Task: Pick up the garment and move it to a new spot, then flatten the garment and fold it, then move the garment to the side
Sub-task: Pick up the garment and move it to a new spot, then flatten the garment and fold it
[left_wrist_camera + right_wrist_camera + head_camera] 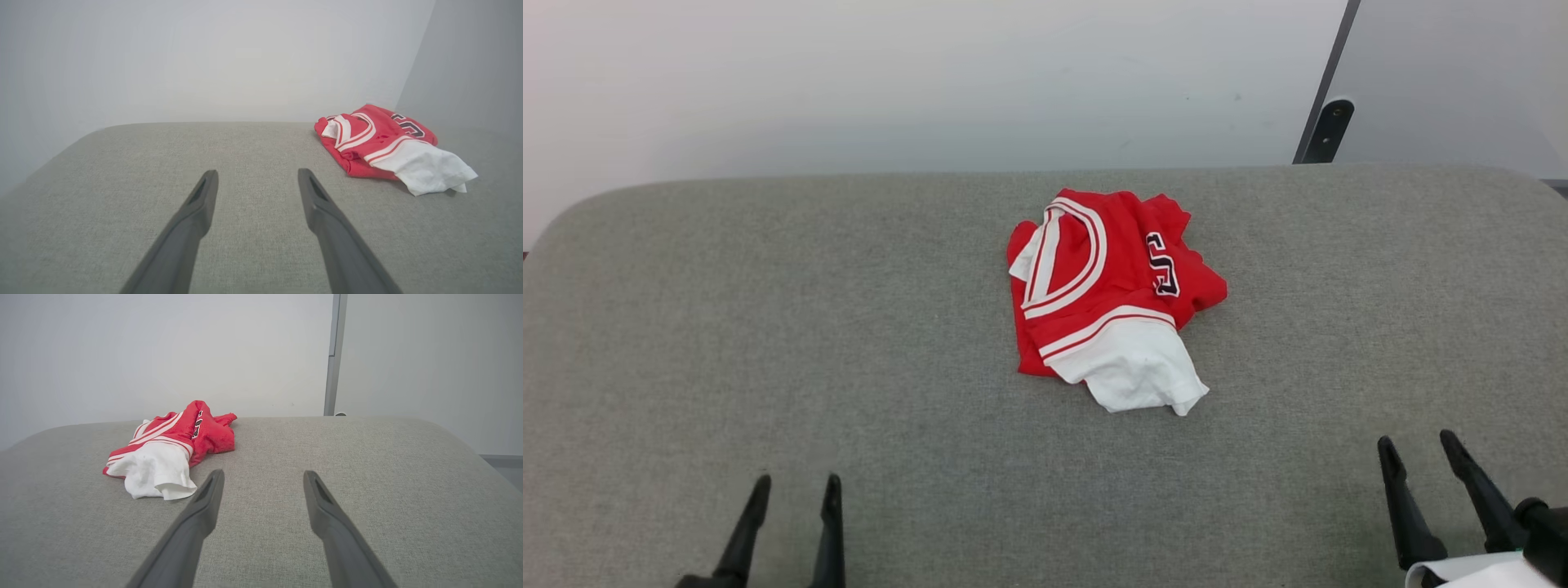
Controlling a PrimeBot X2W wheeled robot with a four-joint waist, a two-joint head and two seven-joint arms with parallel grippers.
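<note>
- You have the garment (1111,294) lying crumpled just above the centre of the head view, on the grey fabric-covered counter (768,327).
- It is a red bundle. Its white sleeve (1135,371) spills toward the bottom of the frame, and the striped neckline trim faces up.
- Part of the black, white-outlined lettering (1164,263) shows on the bundle's right side.
- Your left hand (797,482) sits at the lower left of the head view. Its two dark fingers are spread apart with nothing between them, well apart from the garment.
- Your right hand (1417,441) sits at the lower right, its fingers likewise spread wide and holding nothing.
- In the left wrist view the garment (367,151) lies at the right of centre; in the right wrist view it (175,449) lies left of centre, near the left fingertip but not touching it.
- A pale wall (849,82) fills the top of the frame.
</note>
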